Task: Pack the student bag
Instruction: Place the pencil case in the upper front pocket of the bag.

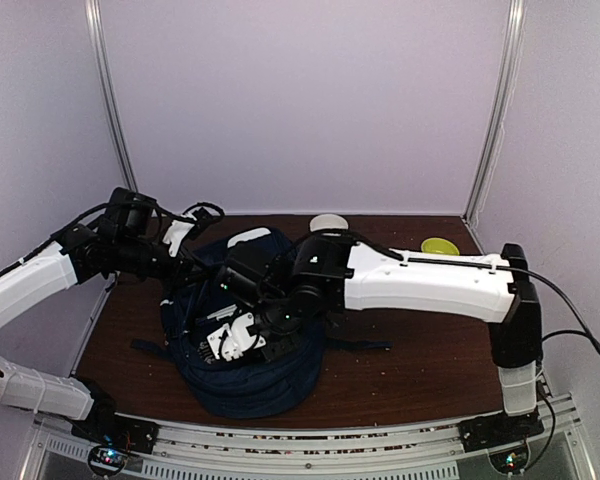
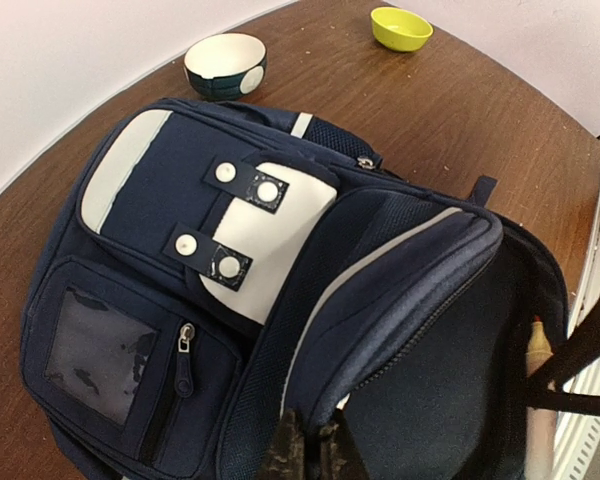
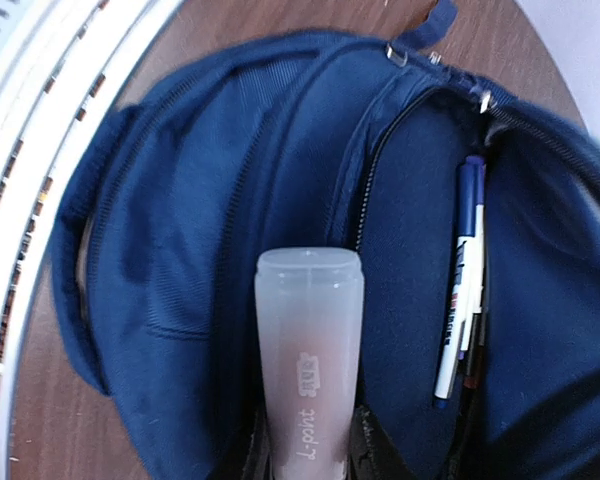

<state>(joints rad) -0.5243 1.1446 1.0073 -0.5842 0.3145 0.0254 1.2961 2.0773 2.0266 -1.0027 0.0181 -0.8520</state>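
Navy-blue student bag (image 1: 242,388) lies unzipped in the middle of the counter (image 1: 410,368). We see our left end effector (image 2: 304,450) pinching its opening rim, and our right end effector (image 3: 308,445) clamped around a frosted plastic tube (image 3: 308,330) above the open compartment.

1 student bag (image 1: 242,385), centre of top view. 1 dark bowl (image 2: 226,65) + 1 yellow-green bowl (image 2: 401,27) = 2, top of left wrist view. 4 white snaps (image 2: 267,190) on bag front. 1 frosted tube (image 3: 308,340), lower centre of right wrist view. 1 blue-capped pen (image 3: 467,250) to its right; poss. more beside, count unclear.
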